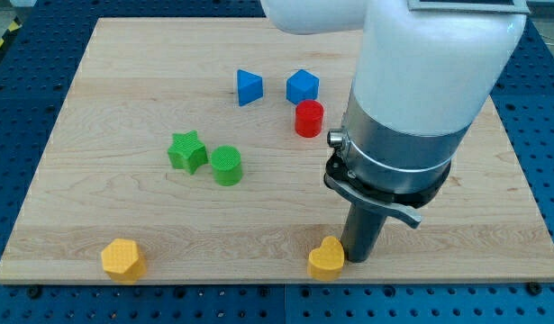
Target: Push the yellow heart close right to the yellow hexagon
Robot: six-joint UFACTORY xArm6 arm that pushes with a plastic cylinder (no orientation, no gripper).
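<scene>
The yellow heart [326, 260] lies near the board's bottom edge, a little right of the middle. The yellow hexagon [122, 259] lies near the bottom edge at the view's left, far from the heart. My tip [357, 257] is down on the board, right against the heart's right side. The rod rises into the large white and grey arm body that fills the view's upper right.
A green star [187, 151] and a green cylinder [227, 166] sit left of the middle. A blue triangular block [249, 86], a blue cube [302, 86] and a red cylinder [308, 119] sit near the top middle. The wooden board [96, 207] ends just below the yellow blocks.
</scene>
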